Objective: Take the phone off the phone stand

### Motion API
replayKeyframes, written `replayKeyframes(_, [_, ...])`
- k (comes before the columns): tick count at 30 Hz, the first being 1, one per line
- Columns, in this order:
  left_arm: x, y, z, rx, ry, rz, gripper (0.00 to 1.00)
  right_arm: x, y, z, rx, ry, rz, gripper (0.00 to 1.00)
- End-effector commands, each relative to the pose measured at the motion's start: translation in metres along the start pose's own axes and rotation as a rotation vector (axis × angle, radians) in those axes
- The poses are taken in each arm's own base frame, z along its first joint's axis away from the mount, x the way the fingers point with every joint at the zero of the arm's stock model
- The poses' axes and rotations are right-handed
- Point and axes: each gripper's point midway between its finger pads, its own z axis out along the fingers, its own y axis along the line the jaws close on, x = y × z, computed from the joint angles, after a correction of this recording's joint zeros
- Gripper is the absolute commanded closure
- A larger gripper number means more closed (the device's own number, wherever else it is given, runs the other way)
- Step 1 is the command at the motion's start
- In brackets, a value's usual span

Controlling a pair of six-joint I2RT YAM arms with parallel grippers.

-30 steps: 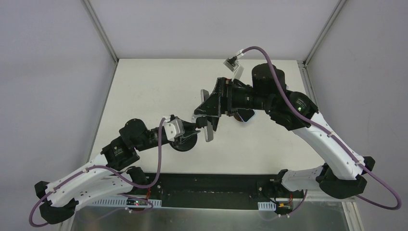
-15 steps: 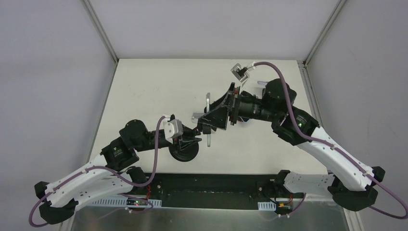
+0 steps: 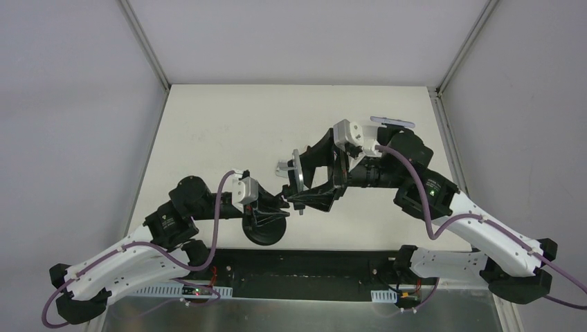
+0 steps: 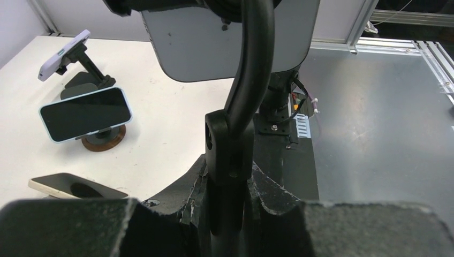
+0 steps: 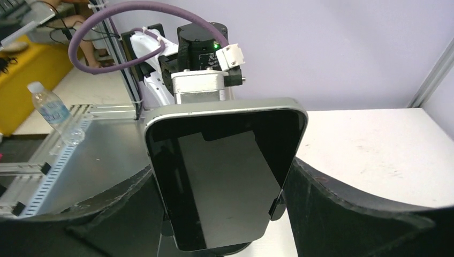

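Left gripper [image 4: 227, 214] is closed narrowly on the neck of the phone stand [image 4: 243, 107]. Right gripper [image 5: 225, 214] is clamped across the side edges of the phone [image 5: 222, 176]. The phone is seen at 1 o'clock from the base [image 3: 263, 234], raised above the surface [image 3: 208, 138]. It appears to be seated in the cradle.

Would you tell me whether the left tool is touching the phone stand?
Touching: the left wrist view shows the left tool clamped on the phone stand stem.
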Motion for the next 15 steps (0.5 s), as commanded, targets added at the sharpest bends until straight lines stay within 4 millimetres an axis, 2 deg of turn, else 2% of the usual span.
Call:
replayKeyframes(1, [-0.042, -0.009, -0.005, 0.028, -0.156, 0.029, 1.00, -0.032, 0.008, -0.008, -0.024, -0.095, -0.223, 1.00])
replayKeyframes(3, [-0.042, -0.006, -0.006, 0.004, -0.161, 0.029, 1.00, -0.032, 0.009, -0.008, -0.021, -0.094, -0.216, 1.00])
replayKeyframes(4, [-0.042, -0.004, -0.006, -0.010, -0.163, 0.026, 0.95, -0.032, 0.008, -0.008, -0.015, -0.094, -0.208, 1.00])
replayKeyframes(6, [-0.043, 0.002, -0.008, -0.047, -0.172, 0.019, 0.73, -0.032, 0.009, -0.008, -0.012, -0.090, -0.194, 1.00])
replayKeyframes(9, [-0.043, 0.013, -0.012, -0.117, -0.184, 0.009, 0.29, -0.031, 0.006, -0.008, 0.017, -0.075, -0.151, 1.00])
replayKeyframes(10, [-0.043, 0.018, -0.014, -0.150, -0.191, 0.011, 0.03, -0.032, 0.004, -0.009, 0.033, -0.073, -0.135, 1.00])
replayKeyframes(15, [-0.038, 0.036, -0.036, -0.302, -0.213, 0.008, 0.01, -0.021, -0.014, -0.016, 0.170, -0.002, -0.010, 1.00])
